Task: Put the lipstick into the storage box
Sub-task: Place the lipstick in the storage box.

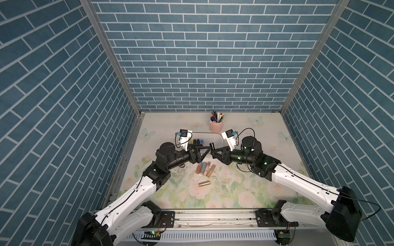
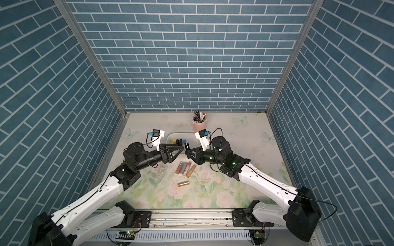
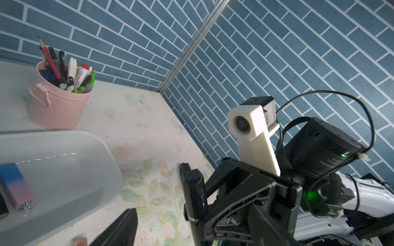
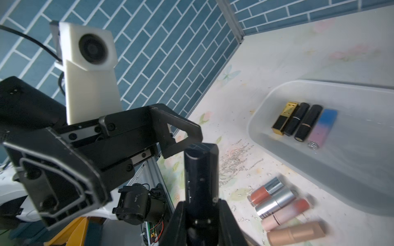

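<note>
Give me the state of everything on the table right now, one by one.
storage box, holds four lipsticks
dark lipstick, upright, gripped by right gripper
left gripper, open, beside it
four loose lipsticks, lying on table
gold lipstick, lying alone
pen cup, upright, full

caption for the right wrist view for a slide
Right gripper holds a dark lipstick near the storage box.

Fig. 1. You face a robot laboratory cell: brick-print wall panels [image 1: 202, 53] on aluminium framing [image 1: 115, 64] enclose a floral desk [image 1: 245, 191]; the arms [image 1: 132, 191] mount on a rail [image 1: 213, 215].
</note>
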Controlling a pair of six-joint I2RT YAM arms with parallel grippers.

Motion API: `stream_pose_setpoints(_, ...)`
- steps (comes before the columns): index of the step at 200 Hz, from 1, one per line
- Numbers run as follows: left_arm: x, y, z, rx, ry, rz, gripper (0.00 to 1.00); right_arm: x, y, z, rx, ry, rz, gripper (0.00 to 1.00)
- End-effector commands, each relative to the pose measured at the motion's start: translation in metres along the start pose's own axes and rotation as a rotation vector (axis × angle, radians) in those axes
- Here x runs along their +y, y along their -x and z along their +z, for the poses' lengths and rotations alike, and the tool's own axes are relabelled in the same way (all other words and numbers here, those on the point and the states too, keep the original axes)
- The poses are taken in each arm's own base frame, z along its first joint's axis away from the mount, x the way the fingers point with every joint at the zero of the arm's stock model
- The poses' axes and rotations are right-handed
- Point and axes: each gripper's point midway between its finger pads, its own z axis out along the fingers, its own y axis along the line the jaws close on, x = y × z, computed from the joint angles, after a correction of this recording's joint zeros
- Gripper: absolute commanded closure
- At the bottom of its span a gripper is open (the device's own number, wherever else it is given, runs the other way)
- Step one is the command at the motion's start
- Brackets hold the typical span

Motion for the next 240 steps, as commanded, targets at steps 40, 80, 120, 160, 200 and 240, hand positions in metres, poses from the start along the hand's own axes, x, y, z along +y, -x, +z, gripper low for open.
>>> stream_pose_setpoints(40, -0.016, 0.011, 0.011, -0.005, -0.080, 0.006, 0.33, 0.025, 0.018, 0.007, -0.006, 0.112, -0.091, 0.85)
stream_pose_setpoints(80, -0.014, 0.010, 0.014, 0.009, -0.080, 0.003, 0.44, 0.026, 0.018, 0.007, -0.003, 0.121, -0.091, 0.86)
stream_pose_setpoints(120, -0.013, 0.008, 0.015, 0.011, -0.086, -0.005, 0.53, 0.024, 0.016, 0.009, 0.004, 0.119, -0.088, 0.86)
stream_pose_setpoints(160, -0.013, 0.005, 0.015, 0.024, -0.094, -0.009, 0.71, 0.022, 0.014, 0.009, 0.007, 0.112, -0.084, 0.86)
stream_pose_setpoints(200, -0.009, 0.000, 0.016, 0.039, -0.083, -0.017, 0.87, 0.018, 0.019, 0.007, -0.017, 0.076, -0.083, 0.74)
stream_pose_setpoints(240, -0.007, 0.000, 0.016, 0.044, -0.065, -0.021, 0.90, 0.020, 0.034, -0.002, -0.062, 0.037, -0.113, 0.43)
